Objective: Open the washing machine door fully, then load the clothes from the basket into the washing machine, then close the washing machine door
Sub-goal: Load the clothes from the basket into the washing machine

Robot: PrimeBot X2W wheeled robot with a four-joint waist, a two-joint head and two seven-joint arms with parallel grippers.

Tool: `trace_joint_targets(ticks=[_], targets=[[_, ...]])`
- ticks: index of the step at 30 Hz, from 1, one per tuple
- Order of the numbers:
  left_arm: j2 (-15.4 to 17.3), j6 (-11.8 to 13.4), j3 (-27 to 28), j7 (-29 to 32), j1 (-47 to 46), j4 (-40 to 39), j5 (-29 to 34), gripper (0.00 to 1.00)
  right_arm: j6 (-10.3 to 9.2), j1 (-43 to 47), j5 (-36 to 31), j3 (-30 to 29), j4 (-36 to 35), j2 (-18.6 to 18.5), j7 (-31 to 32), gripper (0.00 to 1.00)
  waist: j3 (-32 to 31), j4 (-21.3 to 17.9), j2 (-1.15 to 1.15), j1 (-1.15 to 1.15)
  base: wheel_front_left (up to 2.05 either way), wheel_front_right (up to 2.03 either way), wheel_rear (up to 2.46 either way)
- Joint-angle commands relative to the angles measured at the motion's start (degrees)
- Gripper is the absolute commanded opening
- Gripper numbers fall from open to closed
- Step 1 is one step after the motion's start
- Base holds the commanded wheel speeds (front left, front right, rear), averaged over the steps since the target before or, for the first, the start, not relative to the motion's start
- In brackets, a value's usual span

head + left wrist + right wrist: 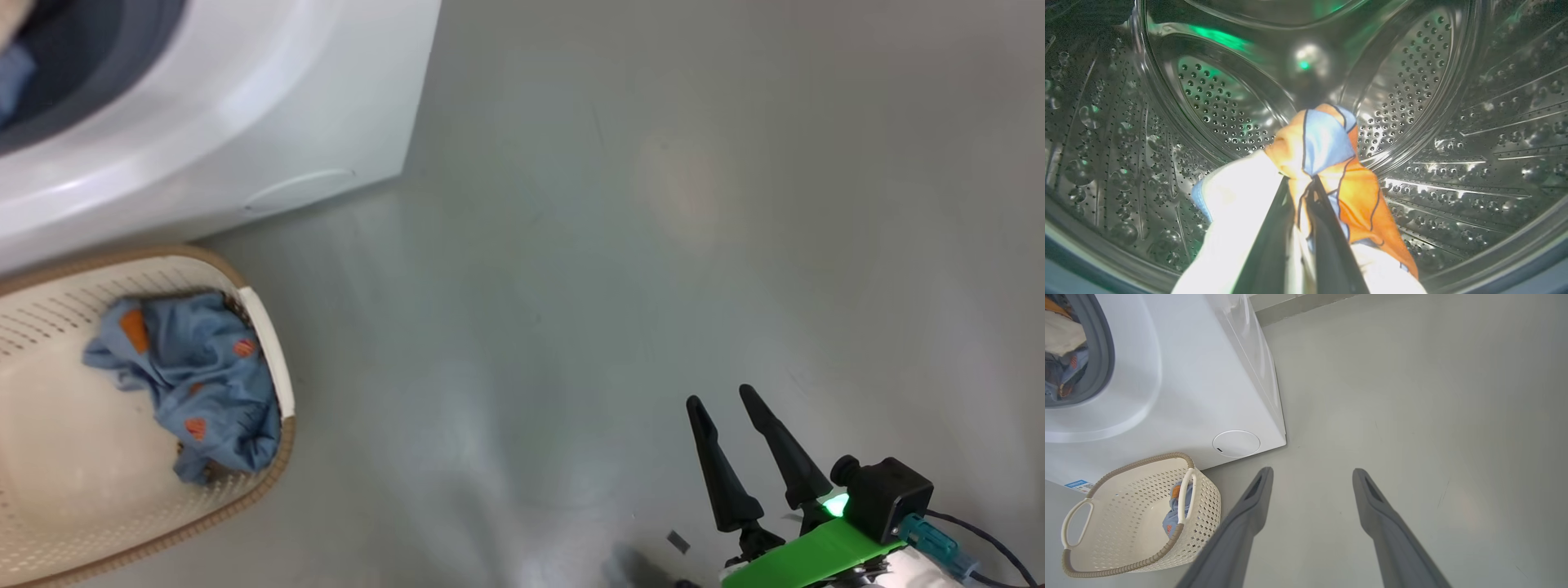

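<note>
The right jaws hang released and bare over the grey floor (653, 245), fingers (722, 474) well apart. Further off, the basket (1204, 506) stands on the floor just before the washing machine (1208, 375), with a blue garment (204, 367) with orange prints bunched against its right end, beside the handle. Beyond, inside the machine's steel drum (1453, 143), the left jaws are clenched on an orange-and-blue striped piece (1331, 151), with a cream cloth (1237, 192) against their left side
</note>
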Motion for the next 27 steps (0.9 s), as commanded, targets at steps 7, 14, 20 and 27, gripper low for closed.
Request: trace_joint_targets(ticks=[7,14,20,27], targets=[[4.8,-0.5,0.6,-0.4,-5.4,-1.5,1.8,0.00,0.57,0.6,0.7,1.1,-0.3,-0.5,-0.7,1.00,4.7,-1.6,0.00,0.00,0.00,0.00,0.00],[5.7,-0.9,2.2,-0.4,-10.4,-4.4,1.5,0.00,0.57,0.3,1.2,1.5,-0.7,-0.6,-0.7,1.00,7.8,-2.6,0.00,0.00,0.00,0.00,0.00],[5.0,-1.3,3.0,-0.4,-11.6,-9.3,2.6,0.00,0.57,-0.2,1.6,1.9,-0.4,-0.6,-0.7,1.00,8.9,-2.8,0.00,0.00,0.00,0.00,0.00],[4.5,-1.7,1.8,-0.4,-10.0,-4.9,4.7,0.00,0.57,-0.6,2.0,2.8,-0.2,-0.5,-0.7,1.00,8.9,-3.2,0.00,0.00,0.00,0.00,0.00]])
